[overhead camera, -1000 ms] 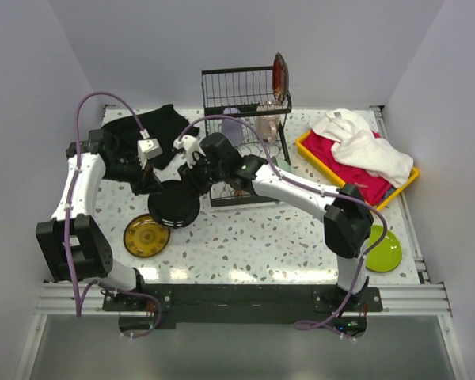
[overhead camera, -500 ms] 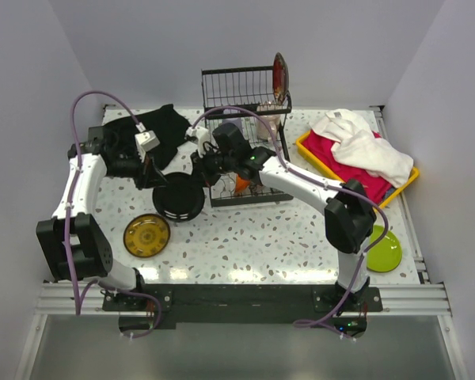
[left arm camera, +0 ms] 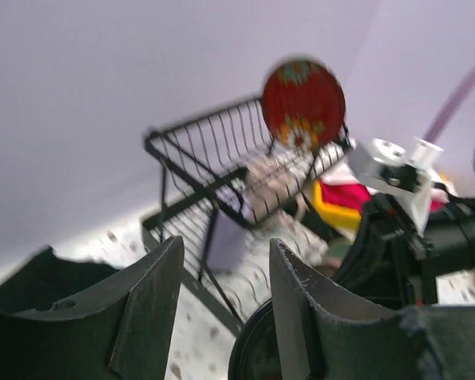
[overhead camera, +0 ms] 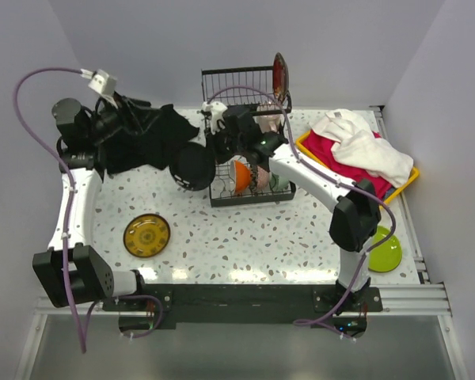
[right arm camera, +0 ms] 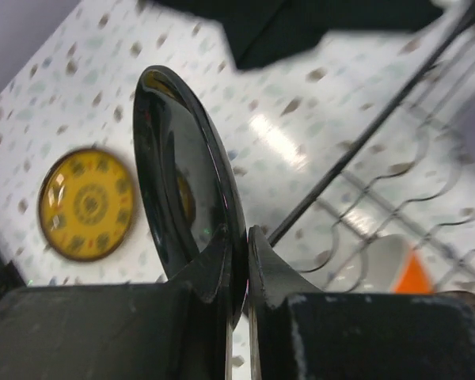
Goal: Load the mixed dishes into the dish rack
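The right hand was clenched on the rim of the black plate, holding it on edge above the bench, just beside the left side of the dish rack. The left hand hung released, fingers apart, grasping nothing. An orange bowl sat in the rack's lower grid.

Top view looks steeply down on the whole table from its near edge. Both close wrist views share the dish rack
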`<state>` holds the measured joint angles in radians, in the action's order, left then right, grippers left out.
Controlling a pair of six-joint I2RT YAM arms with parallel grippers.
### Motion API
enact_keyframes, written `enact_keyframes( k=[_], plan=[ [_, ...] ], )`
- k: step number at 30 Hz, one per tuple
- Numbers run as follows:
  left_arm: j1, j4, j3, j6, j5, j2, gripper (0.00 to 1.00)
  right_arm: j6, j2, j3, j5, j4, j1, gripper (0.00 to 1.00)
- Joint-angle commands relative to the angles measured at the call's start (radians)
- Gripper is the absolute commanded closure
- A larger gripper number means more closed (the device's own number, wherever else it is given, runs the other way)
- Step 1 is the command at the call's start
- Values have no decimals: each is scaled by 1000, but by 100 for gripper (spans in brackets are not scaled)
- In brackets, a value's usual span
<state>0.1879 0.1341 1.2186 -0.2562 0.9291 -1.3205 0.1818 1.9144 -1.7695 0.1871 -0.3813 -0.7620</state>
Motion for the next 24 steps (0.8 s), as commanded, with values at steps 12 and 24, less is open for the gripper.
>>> enact_keyframes(
  k=[12, 24],
  plan=[
    [12, 286, -191, -272, -423, -62, 100, -346, -126, -288, -900, 408, 12, 100],
    [7, 256, -258, -287, -336, -43, 100, -435, 100, -625, -1080, 138, 111, 100]
  ],
)
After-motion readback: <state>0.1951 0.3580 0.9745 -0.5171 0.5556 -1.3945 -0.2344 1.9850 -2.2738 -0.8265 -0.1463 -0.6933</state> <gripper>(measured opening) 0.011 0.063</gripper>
